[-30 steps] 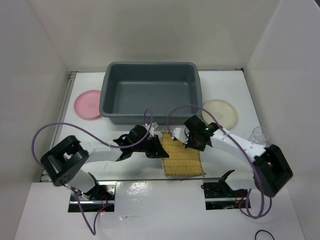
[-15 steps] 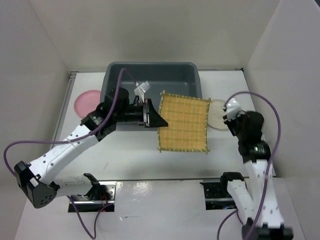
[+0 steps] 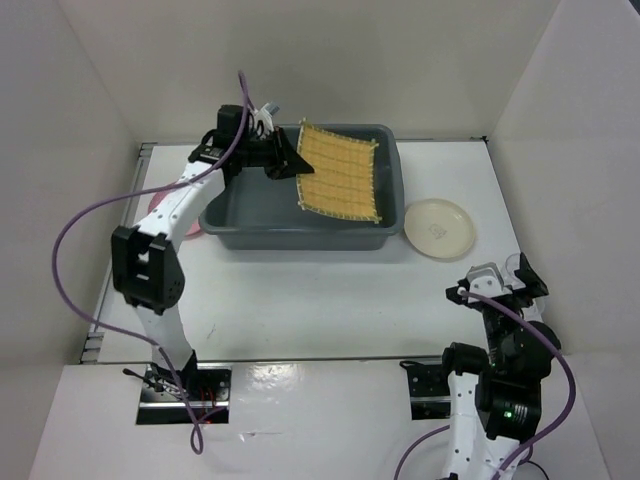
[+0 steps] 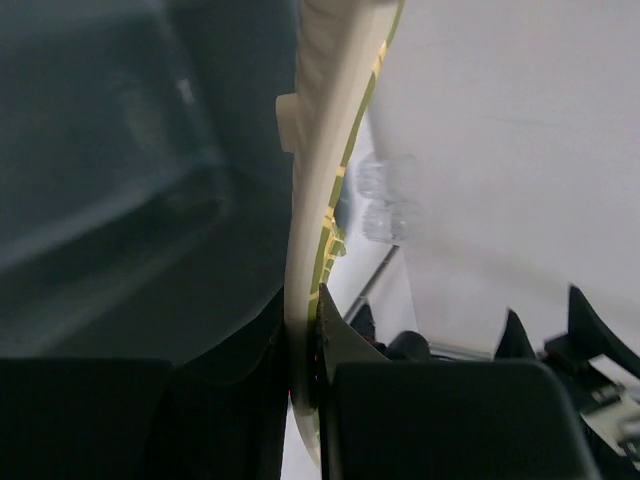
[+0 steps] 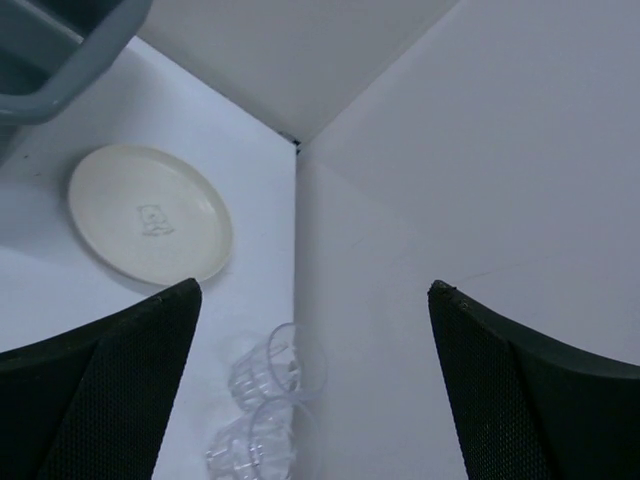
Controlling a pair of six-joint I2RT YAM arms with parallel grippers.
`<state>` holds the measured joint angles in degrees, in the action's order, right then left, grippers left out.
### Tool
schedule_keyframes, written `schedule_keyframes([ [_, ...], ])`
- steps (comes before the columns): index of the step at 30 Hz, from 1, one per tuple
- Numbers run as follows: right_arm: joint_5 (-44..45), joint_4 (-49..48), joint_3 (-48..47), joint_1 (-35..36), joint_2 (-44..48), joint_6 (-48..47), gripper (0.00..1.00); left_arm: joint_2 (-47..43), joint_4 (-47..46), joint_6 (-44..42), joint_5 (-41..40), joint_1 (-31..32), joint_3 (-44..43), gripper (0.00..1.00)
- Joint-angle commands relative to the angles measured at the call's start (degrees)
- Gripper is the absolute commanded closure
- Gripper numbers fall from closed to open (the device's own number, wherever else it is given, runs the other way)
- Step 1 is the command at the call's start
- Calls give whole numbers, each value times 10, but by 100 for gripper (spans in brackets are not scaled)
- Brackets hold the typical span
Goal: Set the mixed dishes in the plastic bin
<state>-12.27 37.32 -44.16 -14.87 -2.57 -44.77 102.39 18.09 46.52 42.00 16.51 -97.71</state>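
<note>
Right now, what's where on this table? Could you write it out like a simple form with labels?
left gripper: shut on the bamboo mat, holding it tilted over the plastic bin
right gripper: open, empty, near its own base
bin floor: nothing seen on the part that shows
cream plate: flat on the table, right of the bin
pink plate: left of the bin, mostly hidden by the left arm
clear cups: by the right wall
</note>
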Motion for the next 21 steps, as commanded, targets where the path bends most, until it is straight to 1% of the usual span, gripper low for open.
schedule_keyframes([
  [1, -12, 48, 6, 5, -12, 52, 1, 53, -27, -3, 45, 0, -50, 100],
  [3, 47, 4, 40, 5, -12, 102, 1, 78, -27, 3, 40, -5, -78, 100],
  [4, 97, -36, 52, 5, -12, 139, 1, 104, -27, -2, 40, -5, -88, 100],
  [6, 116, -55, 85, 5, -12, 146, 1, 132, -27, 3, 45, -5, -106, 100],
  [8, 145, -71, 92, 5, -12, 160, 1, 170, -27, 3, 45, -5, -130, 100],
  [10, 153, -71, 97, 5, -12, 160, 1, 199, -22, 3, 36, -5, -136, 100],
  [11, 171, -71, 97, 5, -12, 160, 1, 206, -36, 8, 36, -5, -129, 100],
  [14, 176, -71, 105, 5, -12, 160, 1, 244, -79, 25, 25, -5, -118, 100],
  [21, 182, -76, 105, 5, -12, 166, 1, 314, -84, 25, 7, -5, -144, 100],
])
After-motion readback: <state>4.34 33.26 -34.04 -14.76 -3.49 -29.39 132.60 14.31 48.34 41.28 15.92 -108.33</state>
